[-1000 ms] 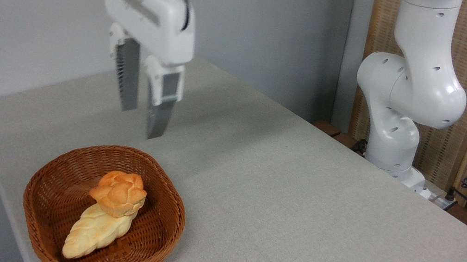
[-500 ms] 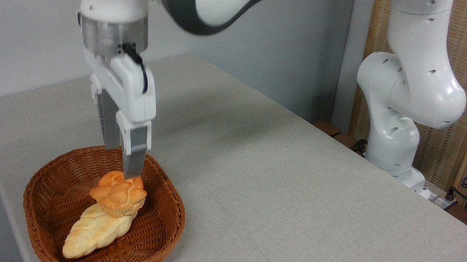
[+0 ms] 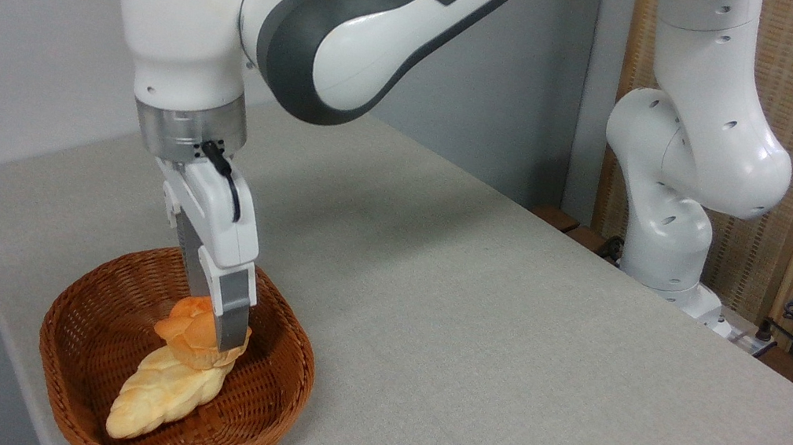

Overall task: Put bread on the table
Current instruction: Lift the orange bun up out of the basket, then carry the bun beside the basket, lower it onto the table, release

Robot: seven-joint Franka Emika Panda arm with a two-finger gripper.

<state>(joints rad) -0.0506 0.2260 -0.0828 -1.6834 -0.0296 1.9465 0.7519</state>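
Camera view shows the claw reaching down into the wicker basket at the lower left of the frame. Its fingers stand on both sides of the orange bread; whether they press it I cannot tell. This bread lies on a pale braided loaf, above the grey tabletop.

Near finger of gripper covers right part of bread; far finger hidden behind. Basket bottom rim cut by frame edge. Grip contact not discernible.
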